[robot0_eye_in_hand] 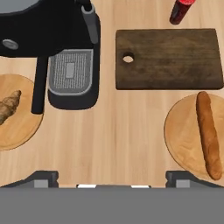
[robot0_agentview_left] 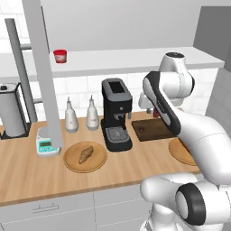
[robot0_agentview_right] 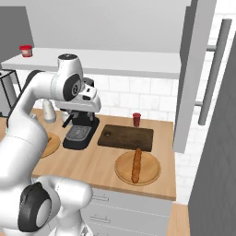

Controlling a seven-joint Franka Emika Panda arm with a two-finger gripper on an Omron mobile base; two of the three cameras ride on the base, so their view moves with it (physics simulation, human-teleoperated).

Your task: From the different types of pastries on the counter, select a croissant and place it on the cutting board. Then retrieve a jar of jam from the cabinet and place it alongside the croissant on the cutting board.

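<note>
Glossy white arm (robot0_agentview_left: 189,131), rounded segments, dark grey joint rings

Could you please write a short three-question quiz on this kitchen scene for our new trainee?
1. True or false: the croissant already lies on the cutting board.
2. What lies on the round plate nearest the cutting board? A) a croissant B) a baguette C) a jar
3. Fill in: the jam jar stands on the cabinet's ____.

Key:
1. False. The croissant lies on the other round plate, left of the coffee machine, and the board is bare.
2. B, the baguette.
3. Shelf, above the counter. The gripper is open and holds nothing.
</note>
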